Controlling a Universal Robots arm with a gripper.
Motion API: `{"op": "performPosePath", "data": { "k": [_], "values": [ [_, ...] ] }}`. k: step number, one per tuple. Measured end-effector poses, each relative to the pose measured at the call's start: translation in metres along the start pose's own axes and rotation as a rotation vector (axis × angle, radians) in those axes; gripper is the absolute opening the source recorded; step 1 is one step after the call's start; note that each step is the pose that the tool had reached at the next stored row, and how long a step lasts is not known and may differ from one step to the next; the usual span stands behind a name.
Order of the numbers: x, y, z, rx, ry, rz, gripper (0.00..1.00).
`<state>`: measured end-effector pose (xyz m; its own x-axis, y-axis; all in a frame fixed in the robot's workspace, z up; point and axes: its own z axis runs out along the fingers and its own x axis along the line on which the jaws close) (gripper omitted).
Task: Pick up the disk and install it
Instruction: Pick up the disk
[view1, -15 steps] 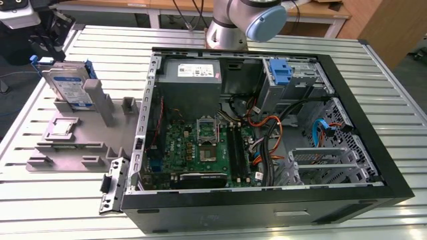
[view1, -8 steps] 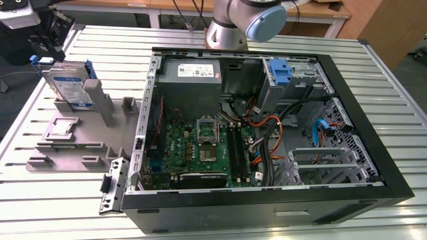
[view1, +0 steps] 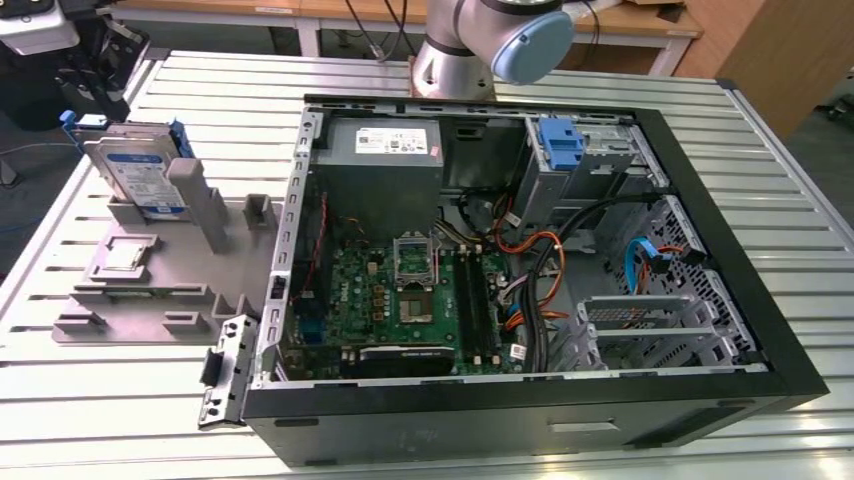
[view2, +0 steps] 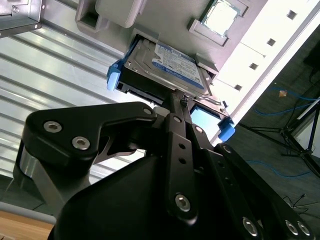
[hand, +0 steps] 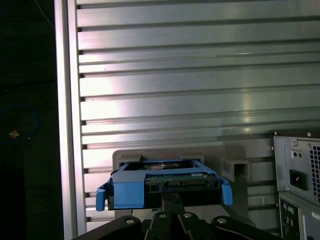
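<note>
Disk upright in grey holder, beside open computer case.

A ribbed aluminium table fills the middle of the exterior view, and its slats shine under bright overhead light. Behind it stands a wooden desk on white legs, with a wooden cabinet at the exterior view's right. The floor is grey. In the second wrist view, blue cables and a black tripod are on it.
</note>
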<state>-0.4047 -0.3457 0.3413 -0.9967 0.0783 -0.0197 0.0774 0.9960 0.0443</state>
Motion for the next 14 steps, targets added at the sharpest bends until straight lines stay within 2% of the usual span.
{"op": "performPosePath", "data": {
  "k": [10, 14],
  "values": [
    [0.0000, 0.0000, -0.0001, -0.0003, 0.0000, -0.001, 0.10],
    [0.0000, 0.0000, -0.0002, -0.0015, 0.0015, -0.030, 0.10]
  ]
}}
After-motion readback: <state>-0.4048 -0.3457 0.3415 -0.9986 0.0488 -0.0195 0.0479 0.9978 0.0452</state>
